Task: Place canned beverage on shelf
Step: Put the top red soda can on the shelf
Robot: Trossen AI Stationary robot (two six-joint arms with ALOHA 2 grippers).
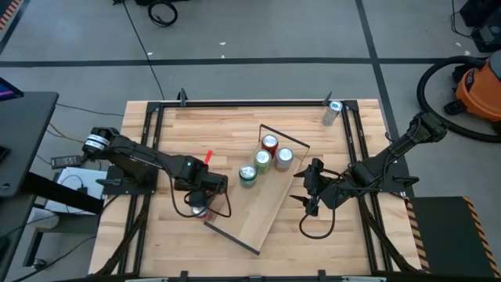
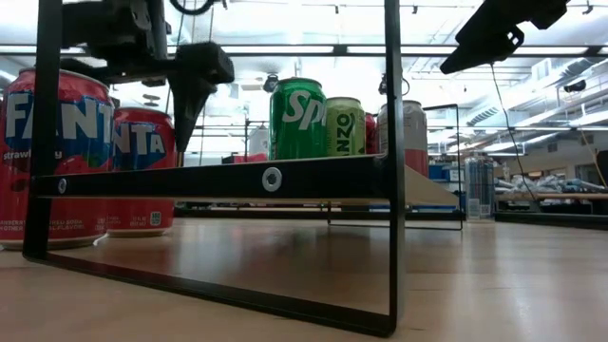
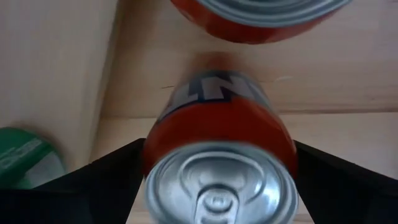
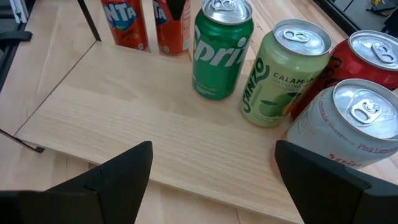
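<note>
High view: shelf [image 1: 266, 205] carries four cans [image 1: 264, 160]; silver can [image 1: 333, 112] apart.

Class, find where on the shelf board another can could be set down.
The shelf lies bare from the Sprite can down to its near end. Crowded: its far end, with four cans clustered, and the tabletop beside its left edge, where two Fanta cans stand.

orange vacuum [image 1: 479, 88], black cables [image 1: 160, 12]
</note>
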